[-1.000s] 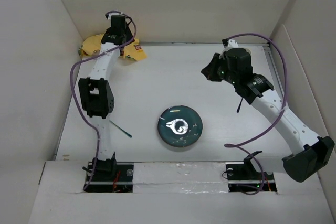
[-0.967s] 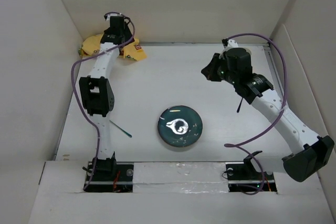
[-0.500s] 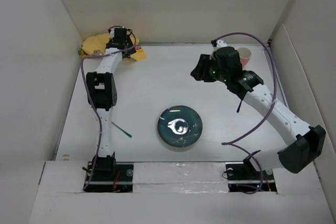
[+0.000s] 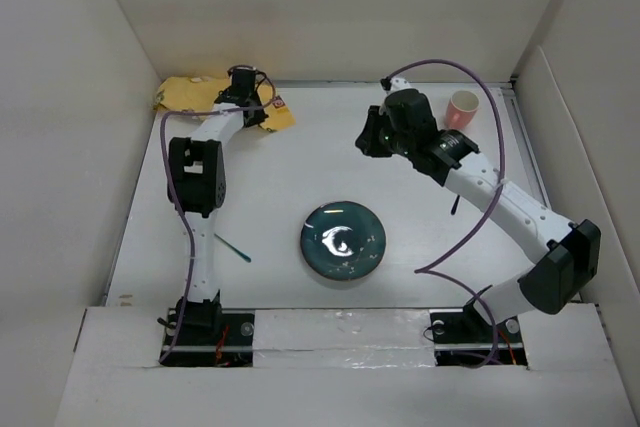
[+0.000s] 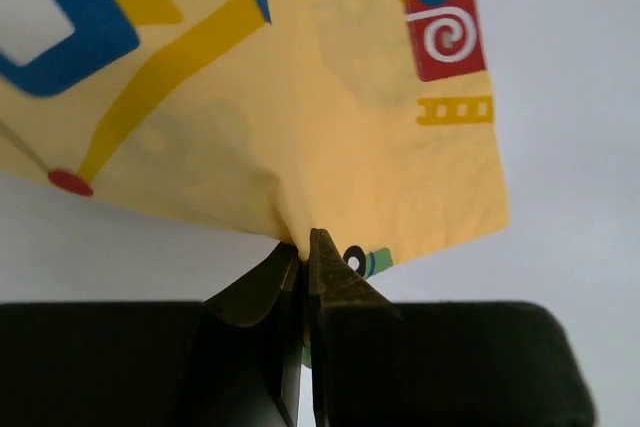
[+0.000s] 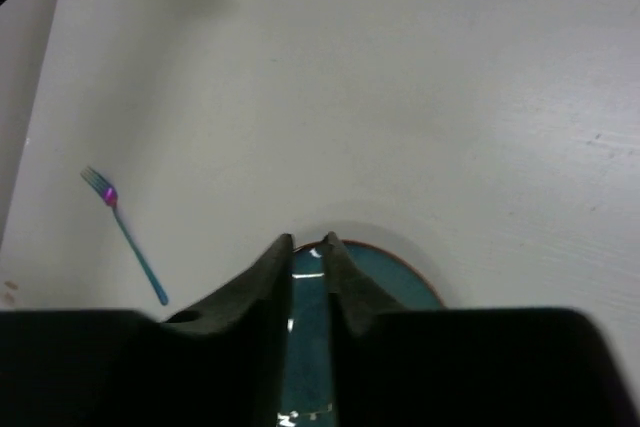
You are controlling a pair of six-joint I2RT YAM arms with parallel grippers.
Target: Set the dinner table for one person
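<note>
The white dinner table point(image 4: 300, 162) carries a dark teal plate point(image 4: 343, 240) near its front middle. A yellow car-print cloth mat point(image 4: 190, 92) lies bunched at the back left corner. My left gripper point(image 4: 256, 112) is shut on the mat's edge; in the left wrist view the mat point(image 5: 330, 97) is pinched at the fingertips of the left gripper point(image 5: 303, 242). My right gripper point(image 4: 368, 137) hovers over the table's back middle, its jaws a little apart with nothing in them. In the right wrist view the right gripper point(image 6: 310, 242) shows the plate point(image 6: 400, 282) below it.
A teal fork point(image 4: 232, 247) with a pink neck lies left of the plate, also seen as the fork point(image 6: 125, 232) in the right wrist view. A pink cup point(image 4: 462, 107) stands at the back right. A thin dark utensil point(image 4: 453, 205) lies under the right arm. White walls enclose the table.
The left gripper has closed on the mat and drawn its corner to the right. The right arm has swung left, uncovering the pink cup.
</note>
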